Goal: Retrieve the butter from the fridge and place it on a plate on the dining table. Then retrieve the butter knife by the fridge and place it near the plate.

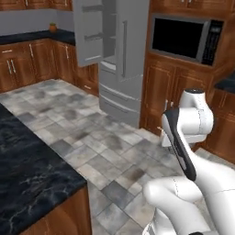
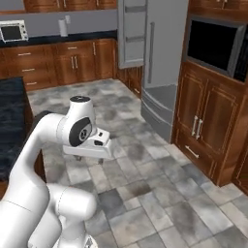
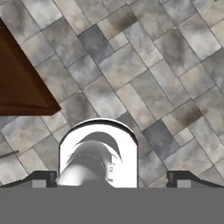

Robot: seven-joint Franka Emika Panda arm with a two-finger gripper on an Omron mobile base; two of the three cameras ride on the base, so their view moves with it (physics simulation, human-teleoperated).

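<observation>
Fridge (image 1: 120,59) stands across the tiled floor (image 1: 92,137) with its left door swung open; butter not discernible inside. Gripper (image 3: 112,178) points down at the floor, fingers spread wide, holding nothing. Dining table (image 1: 27,170) lower left.

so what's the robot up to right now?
Nothing is in hand. The gripper is open and empty, pointing down at the tiled floor. The arm is folded close to the base. The fridge stands ahead across the floor with one upper door swung open; the dining table is at the near left. Butter, plate and knife can't be made out.
</observation>
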